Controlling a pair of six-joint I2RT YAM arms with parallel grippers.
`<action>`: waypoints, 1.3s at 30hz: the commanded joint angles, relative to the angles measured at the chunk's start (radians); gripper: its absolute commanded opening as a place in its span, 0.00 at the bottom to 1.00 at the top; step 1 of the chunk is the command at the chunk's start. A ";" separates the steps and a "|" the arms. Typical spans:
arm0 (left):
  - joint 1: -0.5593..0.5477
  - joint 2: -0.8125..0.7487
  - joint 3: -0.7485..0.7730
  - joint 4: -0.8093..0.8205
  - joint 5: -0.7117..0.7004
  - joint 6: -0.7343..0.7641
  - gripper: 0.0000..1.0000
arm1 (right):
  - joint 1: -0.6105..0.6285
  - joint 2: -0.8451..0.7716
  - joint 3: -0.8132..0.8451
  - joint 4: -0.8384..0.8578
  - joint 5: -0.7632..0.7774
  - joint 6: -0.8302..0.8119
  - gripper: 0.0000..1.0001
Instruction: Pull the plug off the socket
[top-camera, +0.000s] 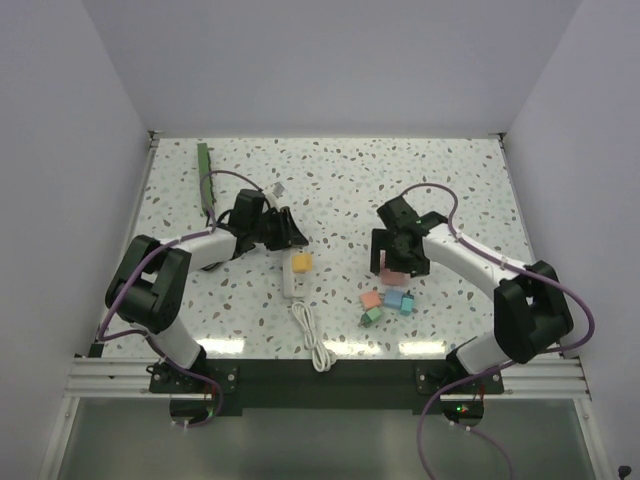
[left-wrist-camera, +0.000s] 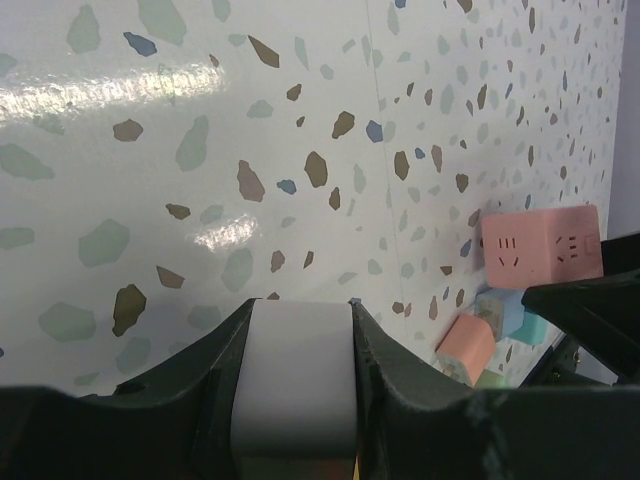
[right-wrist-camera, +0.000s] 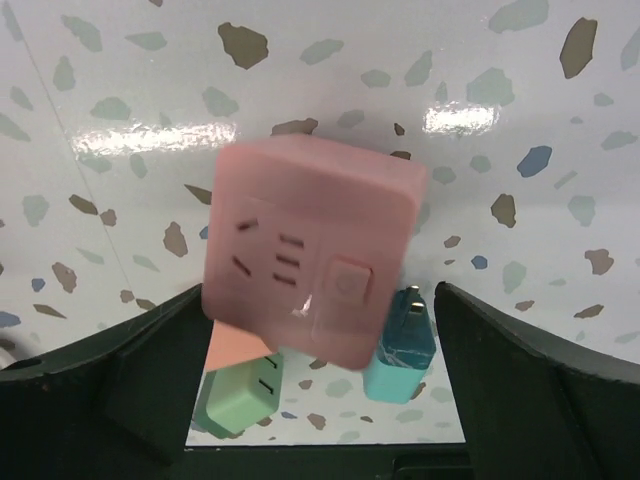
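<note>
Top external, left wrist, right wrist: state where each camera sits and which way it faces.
Top external: above, behind the bases, looking down on the table; left arm, right arm show.
Left wrist: behind left gripper, looking across the table; gripper clamps white strip.
Right wrist: behind right gripper, looking down; gripper flanks pink cube.
Shared: all three show the pink cube.

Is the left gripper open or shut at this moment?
Shut: the left gripper clamps the white block, both fingers pressed against its sides.

Probably lab test cell: white enclosure walls (top-camera: 330, 60), speckled tabletop (top-camera: 340, 170), aluminium frame rail (top-camera: 110, 378).
</note>
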 joint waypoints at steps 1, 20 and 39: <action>-0.012 -0.039 0.019 0.021 0.060 0.004 0.00 | -0.002 -0.084 0.056 -0.039 -0.003 0.001 0.94; -0.037 -0.030 0.051 0.068 0.091 -0.045 0.00 | 0.115 0.033 0.172 0.370 -0.558 0.025 0.91; -0.067 -0.033 0.071 0.094 0.097 -0.077 0.00 | 0.208 0.277 0.237 0.480 -0.595 0.047 0.02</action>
